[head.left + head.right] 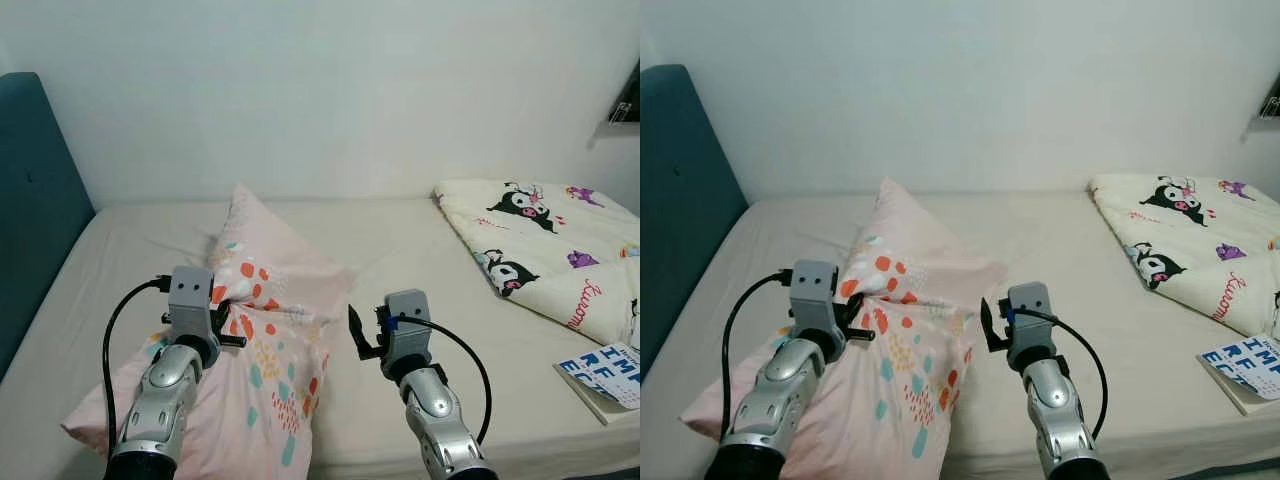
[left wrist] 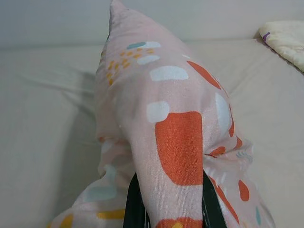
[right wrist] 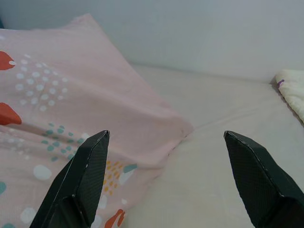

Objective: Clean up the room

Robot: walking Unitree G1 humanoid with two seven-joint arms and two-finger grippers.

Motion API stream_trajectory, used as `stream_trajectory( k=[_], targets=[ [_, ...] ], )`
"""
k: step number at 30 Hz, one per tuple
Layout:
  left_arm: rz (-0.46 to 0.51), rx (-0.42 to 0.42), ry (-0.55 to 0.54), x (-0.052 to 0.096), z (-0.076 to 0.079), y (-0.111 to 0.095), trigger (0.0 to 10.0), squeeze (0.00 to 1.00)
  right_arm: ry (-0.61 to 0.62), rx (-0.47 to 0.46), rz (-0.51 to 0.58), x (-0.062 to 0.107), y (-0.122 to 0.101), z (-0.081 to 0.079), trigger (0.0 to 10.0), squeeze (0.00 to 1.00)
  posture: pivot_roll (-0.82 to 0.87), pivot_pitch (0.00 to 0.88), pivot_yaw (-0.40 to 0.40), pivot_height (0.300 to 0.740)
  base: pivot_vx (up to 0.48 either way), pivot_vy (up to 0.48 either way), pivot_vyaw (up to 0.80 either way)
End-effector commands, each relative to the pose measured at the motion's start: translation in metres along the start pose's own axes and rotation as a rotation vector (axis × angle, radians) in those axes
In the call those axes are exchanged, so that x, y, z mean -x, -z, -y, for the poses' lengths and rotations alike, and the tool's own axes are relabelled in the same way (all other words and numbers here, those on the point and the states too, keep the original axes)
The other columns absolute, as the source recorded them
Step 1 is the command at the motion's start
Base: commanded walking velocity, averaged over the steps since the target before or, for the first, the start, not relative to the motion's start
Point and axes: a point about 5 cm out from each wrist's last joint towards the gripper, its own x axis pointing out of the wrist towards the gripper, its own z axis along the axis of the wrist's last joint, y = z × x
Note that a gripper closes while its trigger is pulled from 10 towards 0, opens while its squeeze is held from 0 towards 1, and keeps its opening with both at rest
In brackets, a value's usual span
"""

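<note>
The left gripper [image 1: 222,318] is clamped on a fold of the pink patterned pillow [image 1: 270,330], which lies slantwise across the near part of the bed [image 1: 390,240], one corner raised toward the wall. The right gripper [image 3: 166,180] has its fingers wide apart, holding nothing, just beside the pillow's edge. Tidying looks barely begun: the pillow is not yet placed by the headboard [image 1: 35,200], the cartoon-print quilt [image 1: 545,245] lies loosely folded, and a book [image 1: 605,375] sits at the bed's edge.

A pale pink fabric pillow [image 1: 265,330] patterned with orange, teal, white and yellow blotches lies on the beige bed sheet [image 1: 400,240]; one corner points up toward the wall; a fold is pinched in the left end effector [image 1: 222,322].
</note>
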Motion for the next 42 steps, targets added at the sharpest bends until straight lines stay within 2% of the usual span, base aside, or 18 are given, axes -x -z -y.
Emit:
stream_trajectory(
  k=[1, 13, 42],
  targets=[
    [0.092, -0.012, 0.000, -0.0043, 0.0021, -0.0176, 10.0, 0.00, 0.014, -0.017, 0.018, -0.0007, -0.0030, 0.0015, 10.0, 0.00, 0.02, 0.000, -0.066, 0.740, 0.000, 0.000, 0.00],
    [0.109, -0.004, 0.013, -0.0063, 0.0033, -0.0214, 10.0, 0.00, 0.015, -0.020, 0.018, -0.0004, -0.0026, 0.0016, 10.0, 0.00, 0.02, 0.000, -0.063, 0.740, 0.000, 0.028, 0.00],
    [0.117, 0.008, 0.020, -0.0040, 0.0022, -0.0217, 10.0, 0.00, 0.004, -0.020, 0.015, -0.0024, -0.0026, 0.0007, 10.0, 0.00, 0.02, 0.000, -0.071, 0.740, 0.000, 0.470, 0.00]
  ],
)
